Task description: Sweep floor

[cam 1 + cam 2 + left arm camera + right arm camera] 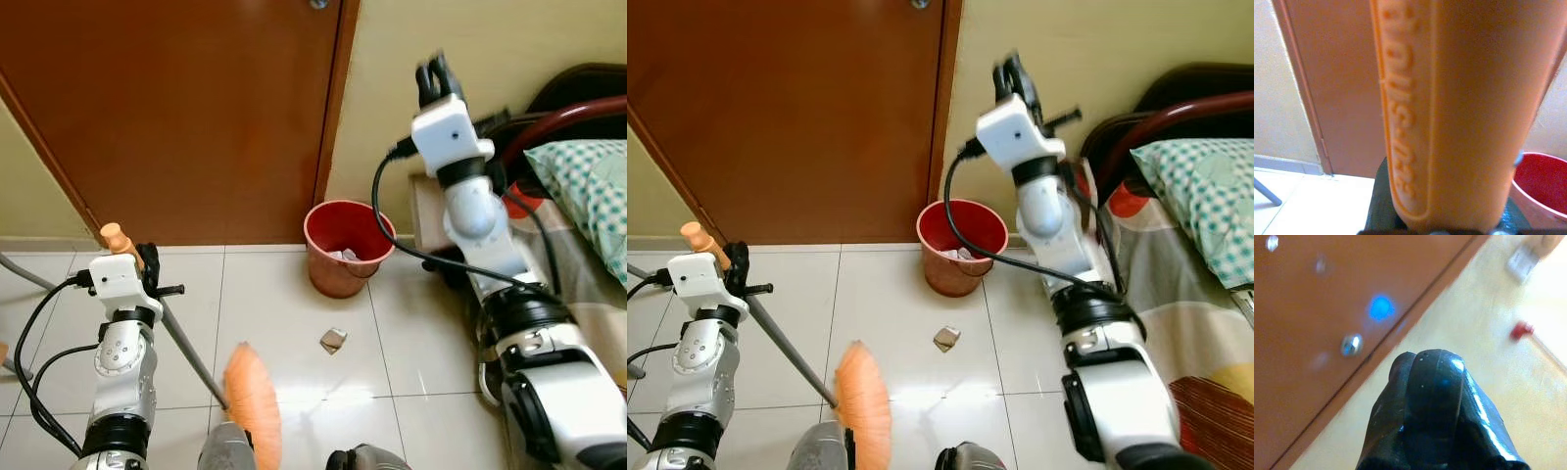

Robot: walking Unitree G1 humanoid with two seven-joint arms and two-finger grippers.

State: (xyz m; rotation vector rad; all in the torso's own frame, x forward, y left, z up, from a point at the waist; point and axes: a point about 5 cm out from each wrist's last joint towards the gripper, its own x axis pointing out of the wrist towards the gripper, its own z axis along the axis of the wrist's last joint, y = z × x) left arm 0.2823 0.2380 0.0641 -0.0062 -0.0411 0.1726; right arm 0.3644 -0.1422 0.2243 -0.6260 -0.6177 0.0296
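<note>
Below, left gripper (125, 253) jaws clamp orange broom (253, 401) handle; right gripper (437, 76) raised, jaws closed, empty.

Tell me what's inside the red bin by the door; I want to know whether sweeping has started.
Inside the red bin, pale crumpled scraps lie against the far side. Its near wall hides the bottom, so anything else there is unseen.

A brown door (186, 108) at 11 o'clock, cream wall (470, 39) at 1, white tiles (294, 323), bed (588, 215) at 3.
</note>
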